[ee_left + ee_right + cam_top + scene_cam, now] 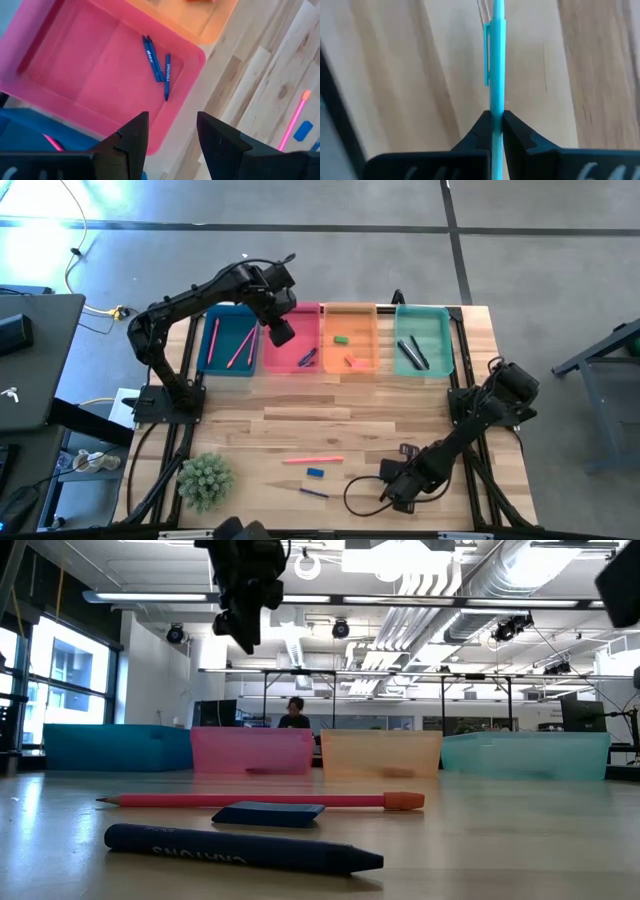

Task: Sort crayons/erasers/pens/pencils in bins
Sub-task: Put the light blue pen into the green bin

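While the high view hides what the right tool [392, 492] grips, its wrist view shows the fingers clamped on a light-blue pen [496, 65] over the worktop [400, 415]. That arm lies folded low at the near right. The left tool [172, 142], fingers apart and empty, hangs above the pink bin [293, 340], where blue crayons [156, 65] lie.

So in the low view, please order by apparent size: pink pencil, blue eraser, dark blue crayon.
1. pink pencil, longest
2. dark blue crayon, though nearest the camera, so it looks enlarged
3. blue eraser, smallest
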Robot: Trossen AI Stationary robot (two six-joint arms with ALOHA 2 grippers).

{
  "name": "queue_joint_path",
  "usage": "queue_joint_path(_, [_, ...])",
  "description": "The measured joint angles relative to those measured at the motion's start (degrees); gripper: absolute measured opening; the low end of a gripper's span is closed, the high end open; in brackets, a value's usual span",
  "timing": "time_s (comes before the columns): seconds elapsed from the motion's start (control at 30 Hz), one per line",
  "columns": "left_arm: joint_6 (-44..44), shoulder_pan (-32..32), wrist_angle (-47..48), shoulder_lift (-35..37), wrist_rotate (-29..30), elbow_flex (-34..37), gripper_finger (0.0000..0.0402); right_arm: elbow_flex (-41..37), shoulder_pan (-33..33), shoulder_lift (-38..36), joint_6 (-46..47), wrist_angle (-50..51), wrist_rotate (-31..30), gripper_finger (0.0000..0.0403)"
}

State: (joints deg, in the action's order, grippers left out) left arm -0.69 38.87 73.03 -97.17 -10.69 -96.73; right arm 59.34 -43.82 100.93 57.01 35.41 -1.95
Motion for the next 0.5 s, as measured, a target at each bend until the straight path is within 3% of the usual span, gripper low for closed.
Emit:
queue_joint_path(0.33, [-2.8, -1.6, 0.6, 0.0, -0.4, 0.0, 0.0156, 0.1, 2.3, -5.5, 8.1, -0.1, -6.2, 0.0003])
queue_joint_path(0.5, [-4.5, -2.8, 0.6, 0.0, -0.4, 0.0, 0.0156, 0.1, 4.7, -9.8, 12.1, 1.5, -15.6, 0.0003])
